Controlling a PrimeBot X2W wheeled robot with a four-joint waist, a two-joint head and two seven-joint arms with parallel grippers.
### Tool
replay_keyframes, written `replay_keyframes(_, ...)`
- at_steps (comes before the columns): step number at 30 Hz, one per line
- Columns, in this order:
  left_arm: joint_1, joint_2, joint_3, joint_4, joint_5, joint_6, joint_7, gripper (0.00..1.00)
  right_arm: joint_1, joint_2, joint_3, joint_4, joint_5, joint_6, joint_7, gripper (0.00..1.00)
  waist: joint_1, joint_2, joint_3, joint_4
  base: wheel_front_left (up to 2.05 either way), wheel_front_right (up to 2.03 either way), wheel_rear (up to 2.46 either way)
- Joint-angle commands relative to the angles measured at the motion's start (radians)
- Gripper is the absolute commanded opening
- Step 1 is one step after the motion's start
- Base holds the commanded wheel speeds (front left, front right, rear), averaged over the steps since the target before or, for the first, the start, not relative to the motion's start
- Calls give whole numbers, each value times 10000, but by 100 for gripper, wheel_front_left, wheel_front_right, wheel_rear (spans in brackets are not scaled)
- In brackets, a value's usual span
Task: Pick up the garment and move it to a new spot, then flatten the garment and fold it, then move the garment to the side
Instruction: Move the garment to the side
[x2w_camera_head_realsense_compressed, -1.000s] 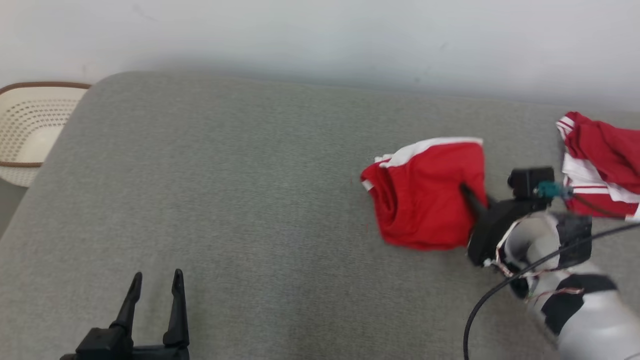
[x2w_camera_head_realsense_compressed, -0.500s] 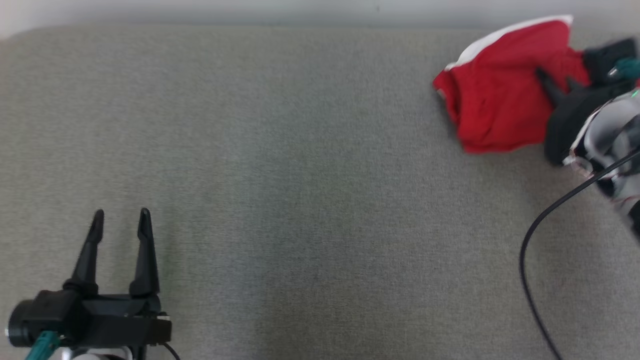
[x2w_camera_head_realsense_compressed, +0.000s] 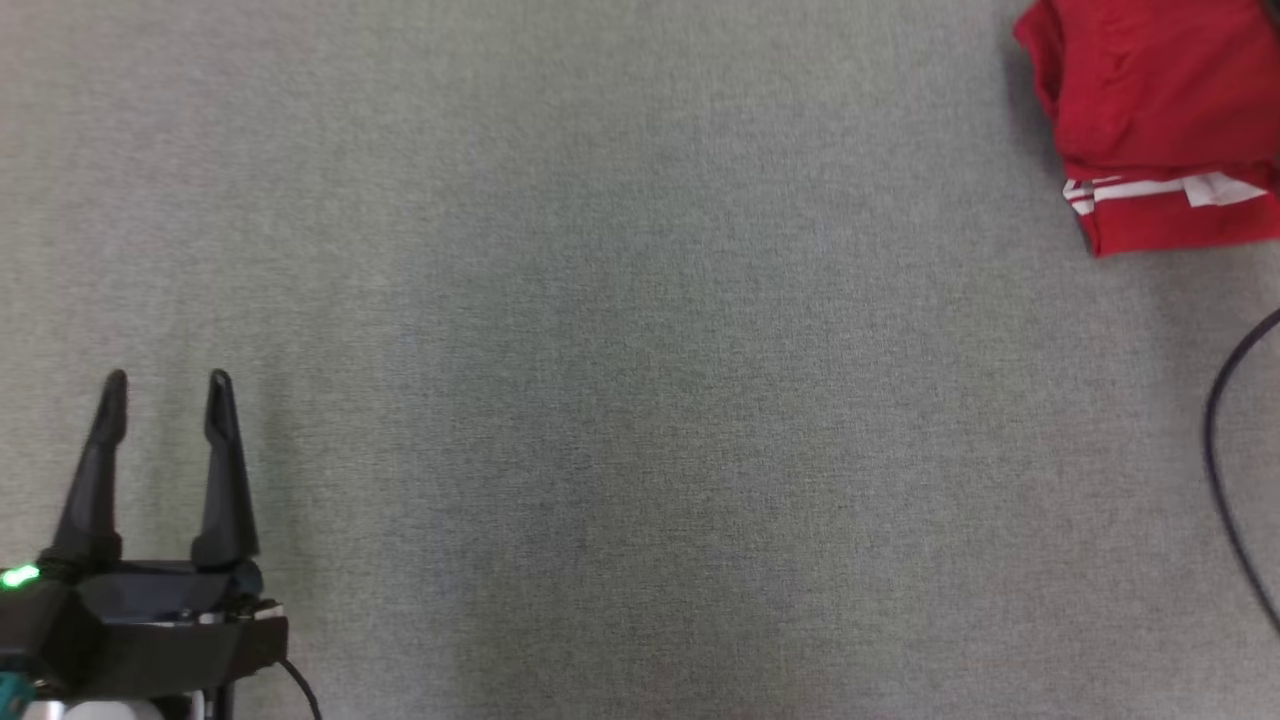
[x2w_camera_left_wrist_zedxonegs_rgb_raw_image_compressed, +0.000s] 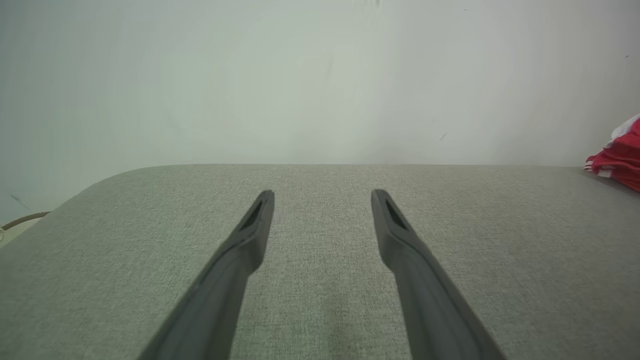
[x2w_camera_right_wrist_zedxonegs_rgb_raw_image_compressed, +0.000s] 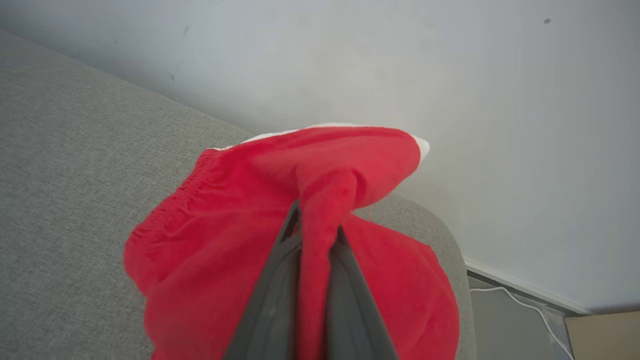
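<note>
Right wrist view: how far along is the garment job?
Done: pick-up, the right gripper is shut on a bunched fold of the red garment near the grey surface's corner. In hand: the move; no numerals show, so flattening and folding can't be confirmed. Remaining: set-down and release. The left gripper is open, idle. Striped-trim red cloth lies at the head view's upper right.

left tool (x2w_camera_head_realsense_compressed: 167, 380), right tool (x2w_camera_right_wrist_zedxonegs_rgb_raw_image_compressed: 319, 217): 2 | garments (x2w_camera_head_realsense_compressed: 1150, 90): 2 | black cable (x2w_camera_head_realsense_compressed: 1208, 440), white cable (x2w_camera_right_wrist_zedxonegs_rgb_raw_image_compressed: 490, 288): 2
</note>
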Motion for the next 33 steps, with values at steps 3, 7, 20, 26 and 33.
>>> replay_keyframes(3, 59, 160, 141, -308, 123, -12, -35, 100, -573, -420, 430, -242, 300, -12, 185, 0, -2, -2, 391, -151, 0, 0, 0)
replay_keyframes(7, 67, 260, 201, -516, 47, -61, -35, 100, -894, -874, 814, -433, 464, -12, 374, 0, -2, -2, 549, -101, 0, 0, 0)
replay_keyframes(20, 200, 413, 302, -1013, -6, 67, -9, 100, -1363, -2005, 1179, -862, -347, -12, 893, 0, -2, -2, 833, -133, 0, 0, 0)
replay_keyframes(26, 211, 494, 331, -1094, -47, 76, 35, 100, -1422, -2125, 1192, -835, -700, -12, 902, 0, -2, -2, 873, -135, 0, 0, 0)
replay_keyframes(33, 271, 529, 291, -1093, -71, 156, 36, 100, -1491, -2116, 1193, -665, -971, -12, 1198, 31, -2, -2, 918, -76, 0, 0, 0)
